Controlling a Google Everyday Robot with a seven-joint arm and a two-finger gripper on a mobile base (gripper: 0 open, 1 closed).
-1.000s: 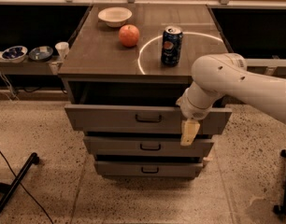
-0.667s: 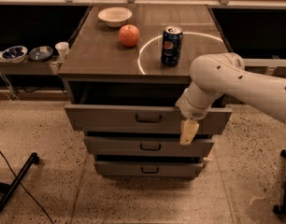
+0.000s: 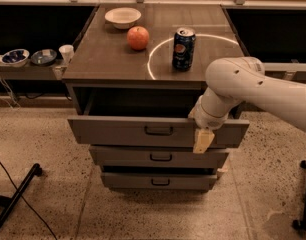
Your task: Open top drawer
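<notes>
The top drawer point(image 3: 123, 131) is the widest of three grey drawers under the brown tabletop. It stands pulled out, with a dark gap above its front and a small dark handle point(image 3: 159, 130) at the centre. My gripper point(image 3: 203, 140) hangs from the white arm in front of the drawer's right part, to the right of the handle. Its cream fingertip point(image 3: 203, 141) points down over the drawer's lower edge. The two narrower drawers point(image 3: 159, 157) below stick out a little.
On the tabletop point(image 3: 103, 59) stand a white bowl point(image 3: 123, 17), an apple point(image 3: 138, 37) and a blue soda can point(image 3: 184, 48). Bowls and a cup point(image 3: 66, 52) sit on a low shelf at the left. A black stand leg point(image 3: 15, 199) lies on the floor at the lower left.
The gripper has hardly moved sideways along the drawer front. The top drawer has come out slightly further.
</notes>
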